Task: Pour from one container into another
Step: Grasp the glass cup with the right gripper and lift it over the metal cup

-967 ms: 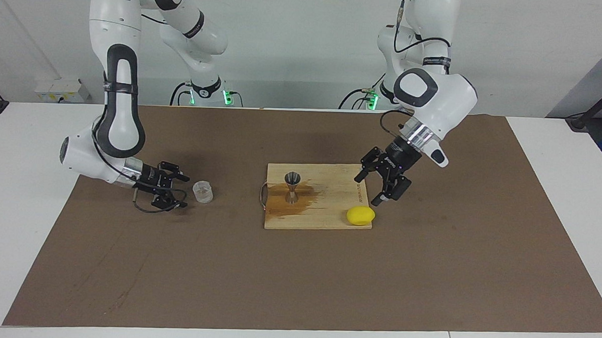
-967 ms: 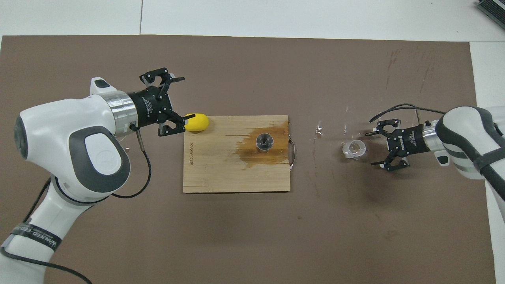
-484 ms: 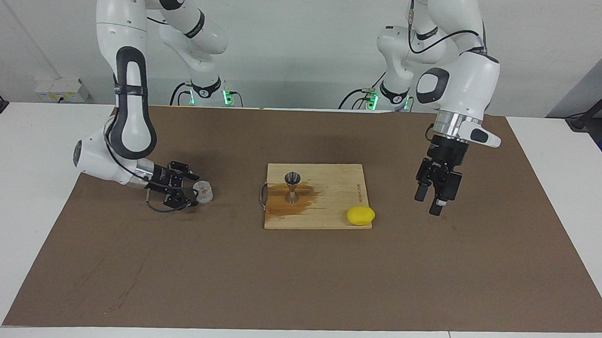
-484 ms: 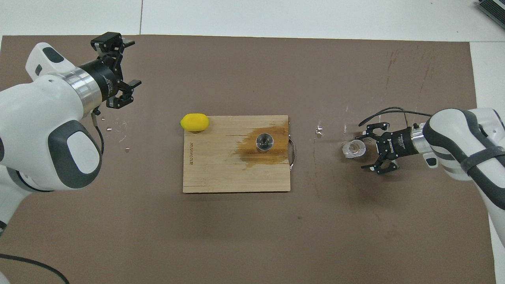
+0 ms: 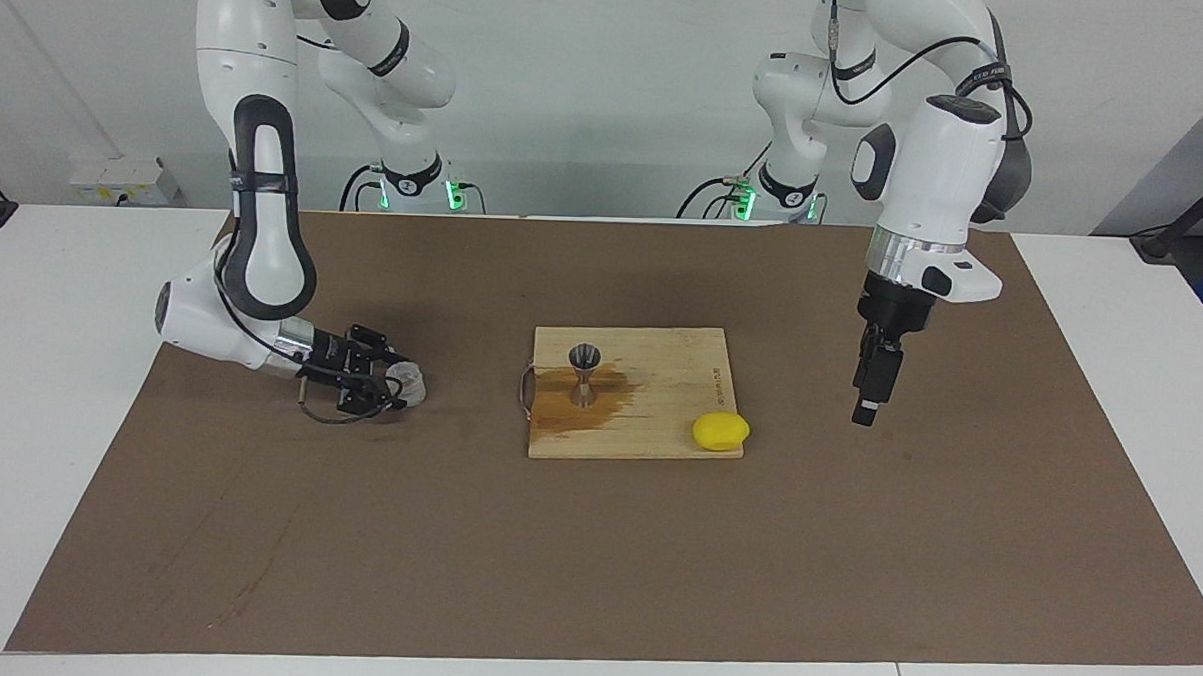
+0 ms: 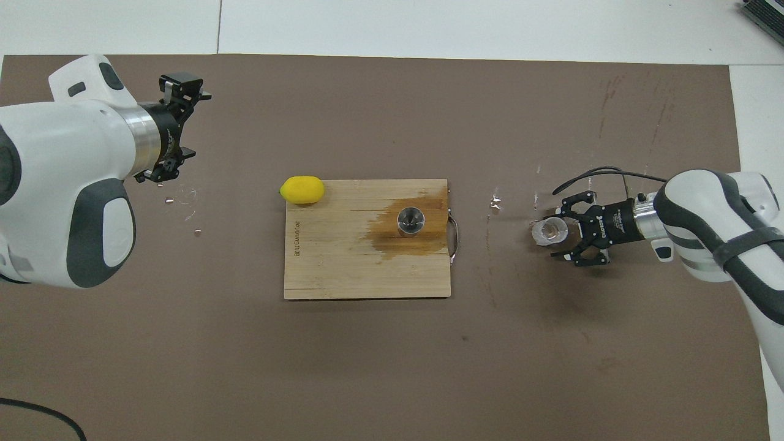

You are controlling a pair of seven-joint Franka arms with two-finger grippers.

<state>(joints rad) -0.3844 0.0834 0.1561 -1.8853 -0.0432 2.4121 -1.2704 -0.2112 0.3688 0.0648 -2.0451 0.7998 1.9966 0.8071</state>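
A: Where does the clear cup (image 5: 407, 382) sit?

B: On the brown mat (image 5: 594, 558) toward the right arm's end, well apart from the steel jigger (image 5: 585, 374), which stands upright on the stained cutting board (image 5: 658, 435) with a lemon (image 5: 720, 430) at its corner.

A: And the right gripper (image 6: 558, 239)?

B: Low and slanted downward, its fingers either side of the cup; whether they pinch it yet cannot be told.

A: How should the grasp go?

B: The fingers should probably meet the wall mid-height, squarely, and firm up before lifting, keeping the cup upright.

A: The left gripper (image 5: 864, 412)?

B: Fingers spread, moving over bare mat.
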